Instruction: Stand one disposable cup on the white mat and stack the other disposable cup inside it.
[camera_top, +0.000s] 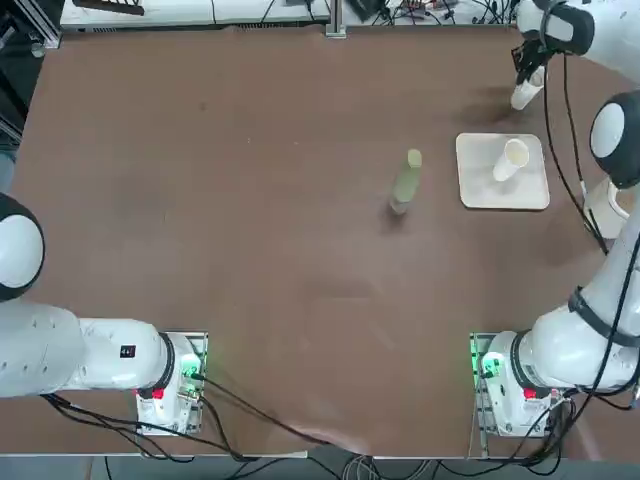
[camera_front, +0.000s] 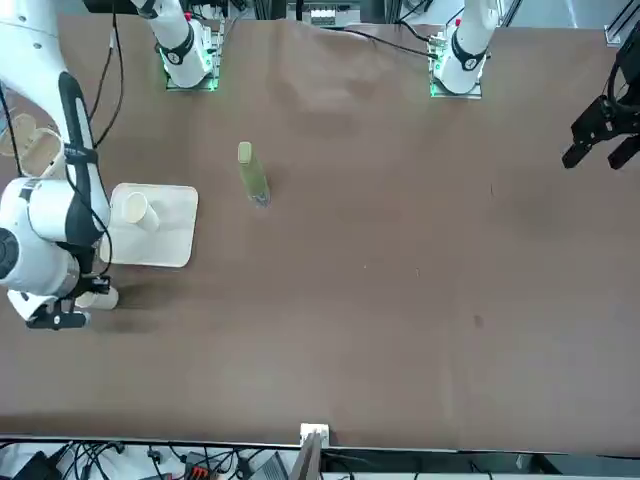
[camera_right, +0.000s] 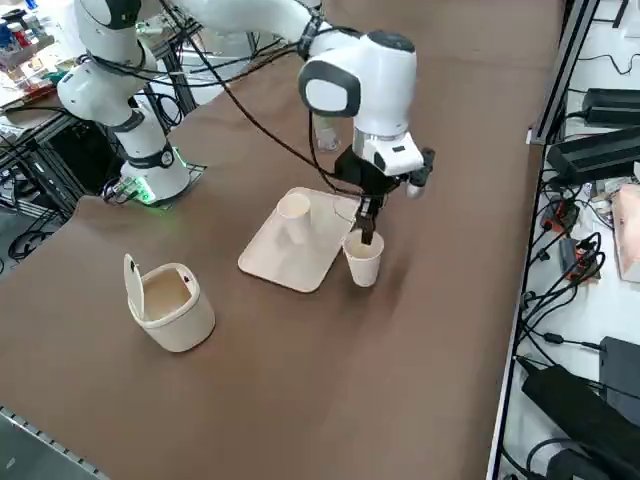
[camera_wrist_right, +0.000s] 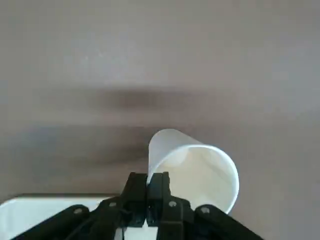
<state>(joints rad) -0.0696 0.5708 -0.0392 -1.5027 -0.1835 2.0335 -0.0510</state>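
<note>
Brown bench (camera_top: 250, 250) carries the white mat (camera_top: 480, 190) near its right edge, with one disposable cup (camera_top: 512, 160) standing upright on it. Just past the mat's far edge, the right end effector (camera_right: 364, 228) pinches the rim of the second disposable cup (camera_right: 363, 262), its fingers closed on the cup wall; whether that cup touches the bench is unclear.

No legible text, brand, number or sign appears in any view. A small dark label on the parked left arm (camera_top: 127, 351) carries marks too small to read.
</note>
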